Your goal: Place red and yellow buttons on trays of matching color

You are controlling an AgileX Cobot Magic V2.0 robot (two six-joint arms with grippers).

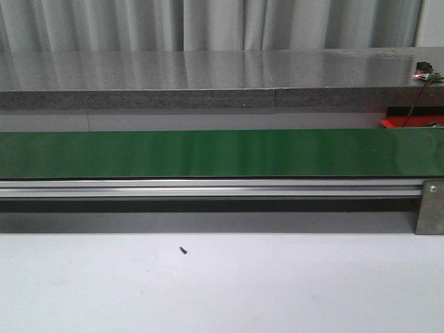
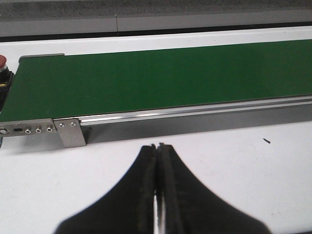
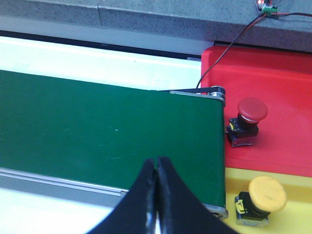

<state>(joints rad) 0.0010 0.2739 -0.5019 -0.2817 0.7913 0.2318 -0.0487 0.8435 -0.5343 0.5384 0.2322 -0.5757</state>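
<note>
In the right wrist view a red button [image 3: 249, 116] stands upright on the red tray [image 3: 278, 73]. A yellow button [image 3: 264, 196] stands on the yellow tray [image 3: 297, 222] beside it, just past the end of the green belt [image 3: 97, 131]. My right gripper [image 3: 157, 160] is shut and empty, over the belt near that end. My left gripper [image 2: 157, 146] is shut and empty above the white table, short of the belt's rail. Another red button [image 2: 2, 62] is cut off at the edge of the left wrist view, past the belt's other end. Neither gripper appears in the front view.
The green conveyor belt [image 1: 208, 152] with its aluminium rail [image 1: 208, 187] spans the table. A grey bench [image 1: 208, 76] runs behind it. A metal bracket [image 2: 72, 132] sits at the left end. A black wire [image 3: 229, 44] crosses the red tray. A small black speck [image 1: 183, 250] lies on the table.
</note>
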